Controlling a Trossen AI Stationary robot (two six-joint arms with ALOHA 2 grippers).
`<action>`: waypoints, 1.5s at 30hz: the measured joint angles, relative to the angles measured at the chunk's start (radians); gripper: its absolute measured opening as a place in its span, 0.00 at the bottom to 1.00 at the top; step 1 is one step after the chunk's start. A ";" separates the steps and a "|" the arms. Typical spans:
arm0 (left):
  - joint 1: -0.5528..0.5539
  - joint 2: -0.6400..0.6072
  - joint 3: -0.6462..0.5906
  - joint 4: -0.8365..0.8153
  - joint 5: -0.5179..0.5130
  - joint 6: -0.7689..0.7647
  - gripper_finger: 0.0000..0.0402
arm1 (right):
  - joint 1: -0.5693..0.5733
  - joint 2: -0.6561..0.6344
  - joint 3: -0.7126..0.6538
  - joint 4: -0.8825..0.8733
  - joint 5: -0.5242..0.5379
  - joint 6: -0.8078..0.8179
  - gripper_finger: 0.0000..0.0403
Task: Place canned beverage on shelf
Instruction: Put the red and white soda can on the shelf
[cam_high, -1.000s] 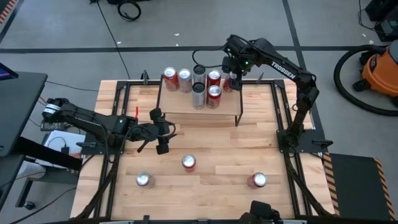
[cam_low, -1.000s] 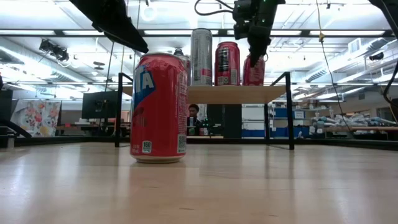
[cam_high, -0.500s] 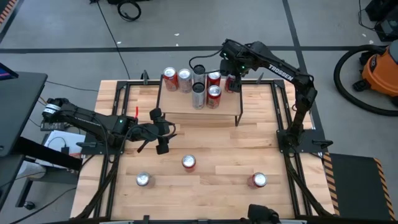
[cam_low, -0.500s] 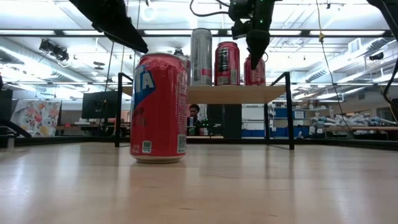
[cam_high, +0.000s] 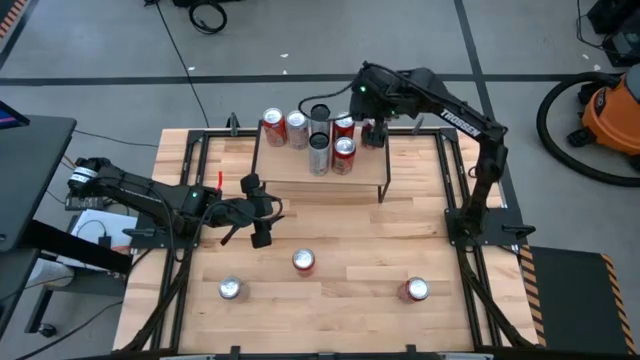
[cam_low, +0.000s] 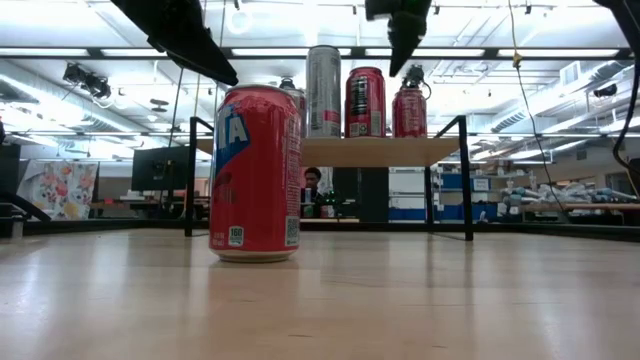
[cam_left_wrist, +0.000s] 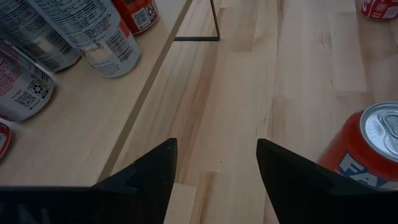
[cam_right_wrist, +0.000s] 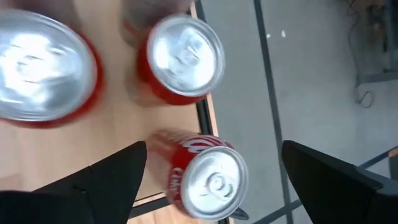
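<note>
A: Where is the right gripper (cam_high: 372, 112)?

B: Up above the shelf (cam_high: 300, 165), over its far right corner. Its fingers (cam_right_wrist: 106, 180) are spread wide and hold nothing. In the right wrist view a red can (cam_right_wrist: 208, 174) stands between them, well below, with the white script of a cola brand partly showing on its side.

A: So that canned beverage (cam_high: 374, 133) is on the shelf?

B: Yes, upright at the far right corner of the plank top, apart from the gripper. From the low view it is the rightmost can (cam_low: 408, 110) up there, with the gripper (cam_low: 404, 40) hanging clear above it.

A: What else stands on the shelf?

B: Two red cans (cam_high: 343, 138) just beside it, two tall silver cans (cam_high: 319, 152) at the middle, one behind the other, and a red-and-silver pair (cam_high: 284, 128) at the far left corner. The low view shows a dark red label (cam_low: 365, 102) with writing too small to read.

A: And the left gripper (cam_high: 262, 222)?

B: It waits well above the table (cam_high: 350, 235), left of the middle, fingers about half open and empty. Its wrist camera catches small nutrition print and a QR code on the silver cans (cam_left_wrist: 93, 31).

A: Anything legible elsewhere?

B: The right arm (cam_high: 465, 118) carries "TROSSEN" in white. The big red can (cam_low: 255, 172) in the low view shows large white-and-blue letters, of which only "A" is clear. That can (cam_high: 304, 261) stands near the table's front edge, with two more cans (cam_high: 231, 289) (cam_high: 415, 290) closer to the front corners.
</note>
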 joint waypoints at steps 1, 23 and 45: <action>0.000 0.000 0.000 0.000 0.000 0.000 0.57 | 0.019 0.000 0.006 -0.006 0.014 0.012 0.95; 0.000 0.000 0.000 0.000 0.000 -0.037 0.57 | 0.477 -0.002 -0.051 -0.127 -0.133 0.498 0.93; -0.001 0.000 0.000 -0.006 -0.007 -0.041 0.57 | 0.930 -0.002 -0.569 -0.011 -0.343 1.198 0.89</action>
